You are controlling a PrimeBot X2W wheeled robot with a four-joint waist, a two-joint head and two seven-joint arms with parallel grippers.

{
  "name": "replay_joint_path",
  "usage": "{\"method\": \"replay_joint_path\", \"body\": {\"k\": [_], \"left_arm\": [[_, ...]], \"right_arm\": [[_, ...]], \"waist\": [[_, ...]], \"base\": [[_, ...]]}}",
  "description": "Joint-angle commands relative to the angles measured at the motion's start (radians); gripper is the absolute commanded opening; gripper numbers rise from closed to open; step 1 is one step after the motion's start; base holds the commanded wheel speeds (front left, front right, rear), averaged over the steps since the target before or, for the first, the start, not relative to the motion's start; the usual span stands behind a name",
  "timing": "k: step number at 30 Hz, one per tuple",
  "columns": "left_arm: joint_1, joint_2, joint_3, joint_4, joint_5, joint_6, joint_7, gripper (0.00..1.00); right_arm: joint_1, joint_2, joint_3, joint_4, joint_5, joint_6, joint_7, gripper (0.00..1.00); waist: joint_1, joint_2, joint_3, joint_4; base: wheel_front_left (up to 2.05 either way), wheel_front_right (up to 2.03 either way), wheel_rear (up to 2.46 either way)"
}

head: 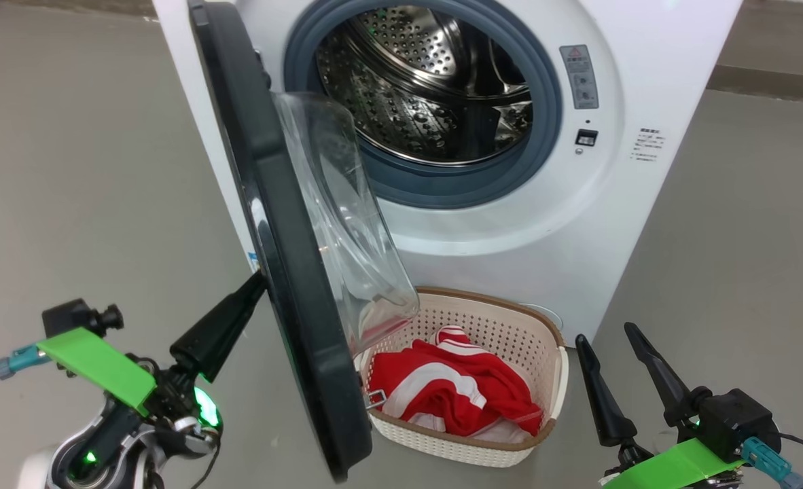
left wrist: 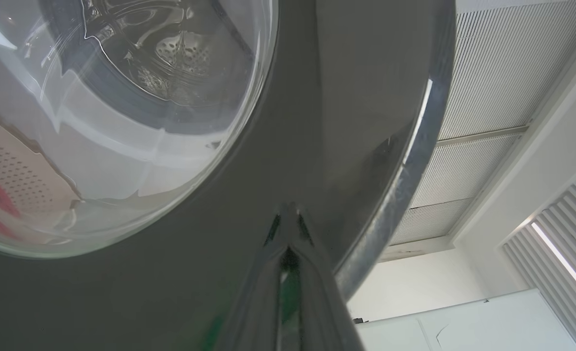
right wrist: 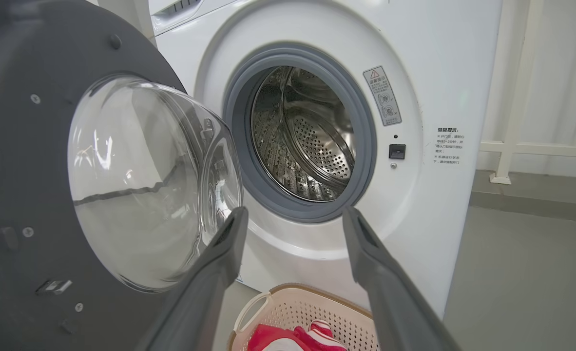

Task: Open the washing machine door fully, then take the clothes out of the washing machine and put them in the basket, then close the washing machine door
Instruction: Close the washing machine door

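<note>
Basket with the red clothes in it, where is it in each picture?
Head view: the basket is low in the middle, on the floor in front of the washing machine, partly behind the open door.
Left wrist view: the basket is at the left edge, seen distorted through the door's glass.
Right wrist view: the basket is at the bottom edge, in the middle.
Shared landmark: the door's bulging glass window.

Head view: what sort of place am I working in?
Probably a bare laundry or test room: a white front-loading washing machine, a basket of red clothes before it, plain grey floor.
</note>
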Motion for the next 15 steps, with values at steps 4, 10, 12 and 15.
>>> {"method": "replay_joint_path", "body": {"k": [4,10,12,15], "left_arm": [[-0.017,0.012,0.002,-0.001,-0.028,-0.027,-0.020,0.00],[-0.029,0.012,-0.015,0.017,-0.070,-0.046,-0.042,0.00],[-0.034,0.012,-0.020,0.020,-0.082,-0.047,-0.052,0.00],[-0.043,0.012,-0.027,0.025,-0.108,-0.050,-0.069,0.00]], "right_arm": [[-0.031,-0.007,0.022,-0.024,0.006,0.006,-0.006,1.00],[-0.039,-0.007,0.021,-0.024,0.003,0.006,-0.006,1.00],[-0.041,-0.007,0.019,-0.024,0.002,0.006,-0.006,1.00],[-0.044,-0.007,0.020,-0.024,0.002,0.006,-0.006,1.00]], "waist": [[0.0000,-0.0001,0.011,-0.033],[0.0000,-0.0001,0.023,-0.077],[0.0000,-0.0001,0.029,-0.092],[0.0000,-0.0001,0.037,-0.114]], "base": [[0.00,0.00,0.00],[0.00,0.00,0.00],[0.00,0.00,0.00],[0.00,0.00,0.00]]}}
